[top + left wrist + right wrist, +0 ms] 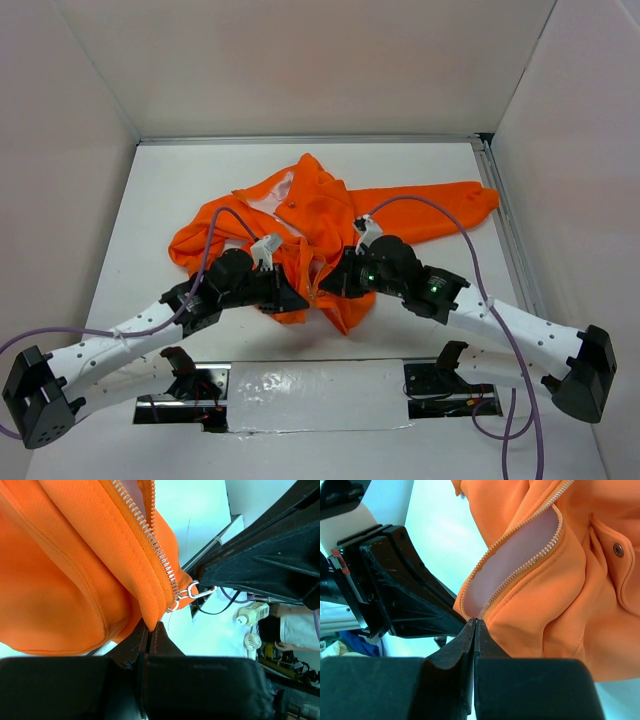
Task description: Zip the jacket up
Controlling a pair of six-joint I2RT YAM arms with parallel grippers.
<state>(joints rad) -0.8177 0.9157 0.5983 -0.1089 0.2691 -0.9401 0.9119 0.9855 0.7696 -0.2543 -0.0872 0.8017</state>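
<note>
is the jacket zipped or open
Open: on the jacket, the zipper teeth run in two separate rows with pale lining showing between.

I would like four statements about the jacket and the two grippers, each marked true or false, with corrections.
1. The orange jacket lies on a white table. True.
2. Both grippers are wide open. False: the left gripper and the right gripper are shut on the jacket near the zipper's lower end.
3. The zipper is closed up to the collar. False: its rows of teeth stand apart and pale lining shows between them.
4. A metal snap shows on the jacket's front. True.
</note>
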